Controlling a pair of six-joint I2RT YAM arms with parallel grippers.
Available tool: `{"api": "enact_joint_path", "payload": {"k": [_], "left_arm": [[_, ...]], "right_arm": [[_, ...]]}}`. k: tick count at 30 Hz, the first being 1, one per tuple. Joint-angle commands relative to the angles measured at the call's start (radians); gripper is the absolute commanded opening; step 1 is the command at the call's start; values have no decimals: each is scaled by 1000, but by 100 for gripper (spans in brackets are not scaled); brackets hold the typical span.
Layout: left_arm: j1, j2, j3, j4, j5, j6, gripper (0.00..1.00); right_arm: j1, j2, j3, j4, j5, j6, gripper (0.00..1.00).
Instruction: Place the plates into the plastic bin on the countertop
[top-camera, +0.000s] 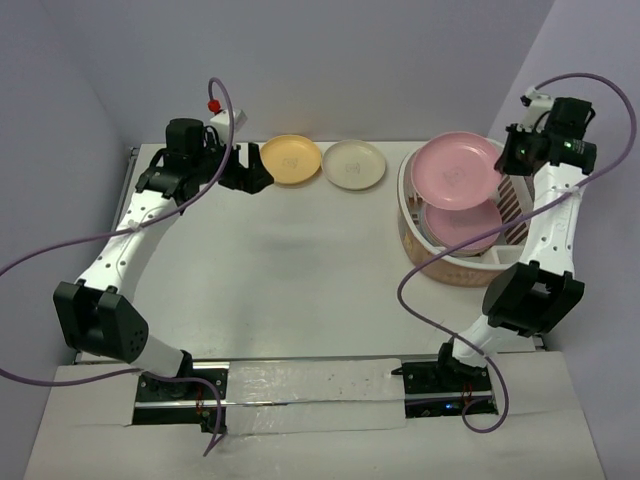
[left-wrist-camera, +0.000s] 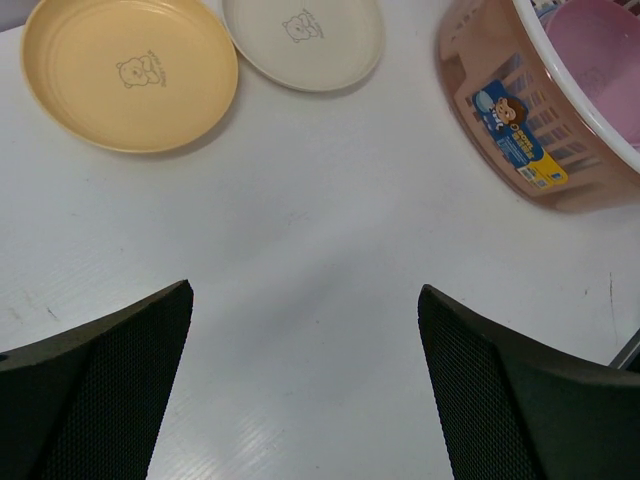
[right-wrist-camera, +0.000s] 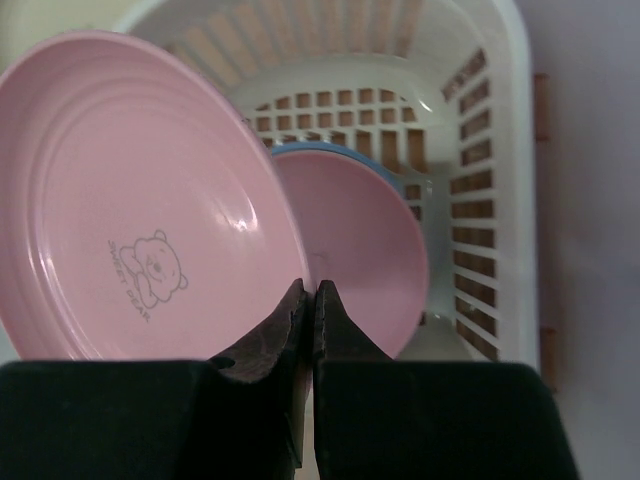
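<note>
That pink plate (top-camera: 457, 170) hangs tilted, face up, over the far-left side of the plastic bin (top-camera: 420, 258), its right rim pinched by the right hand (right-wrist-camera: 312, 300). It's round, so no long axis, and I'd guess the drop is straight down. The left hand (top-camera: 250, 172), spread wide, sits just left of the orange plate (top-camera: 291, 158) on the counter (top-camera: 300, 280).

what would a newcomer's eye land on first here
The pink plate stands out first, tilted over the bin at the right, its rim pinched by the shut right gripper. Next come the orange plate and cream plate, side by side at the far edge of the table, just ahead of the open left gripper.
</note>
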Motion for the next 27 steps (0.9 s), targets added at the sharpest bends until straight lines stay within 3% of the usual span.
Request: {"api": "enact_joint_path", "payload": {"k": [1,8,9,10,12,13,14,17,20,25,27], "left_arm": [[24,12,-14,58,-3,-33,99],[33,29,-12,46,0,-24,99],[33,30,-11,44,-2,-24,99],[34,31,-9,43,-4,-23,99],[35,32,-2,39,-11,-20,99],[37,34,3,34,-14,-16,99],[37,34,4,31,-15,-16,99],[52,30,4,23,-14,-13,99],[77,24,-4,26,-10,-21,99],[145,25,-15,24,88,-28,99],[165,25,-16,14,165,-11,99]], "right_arm": [[-83,29,-33,4,-35,-100,0],[-122,62,-151,85,10,-167,4],[-122,68,-152,86,15,-169,15],[-121,75,-146,84,18,-172,36],[-110,76,-132,74,21,-172,64],[-93,64,-113,59,22,-168,91],[-90,62,-101,48,22,-168,96],[-18,-10,-47,22,6,-148,100],[140,-85,11,29,34,-119,100],[558,-54,161,33,141,-93,97],[643,-6,172,58,173,-110,95]]}}
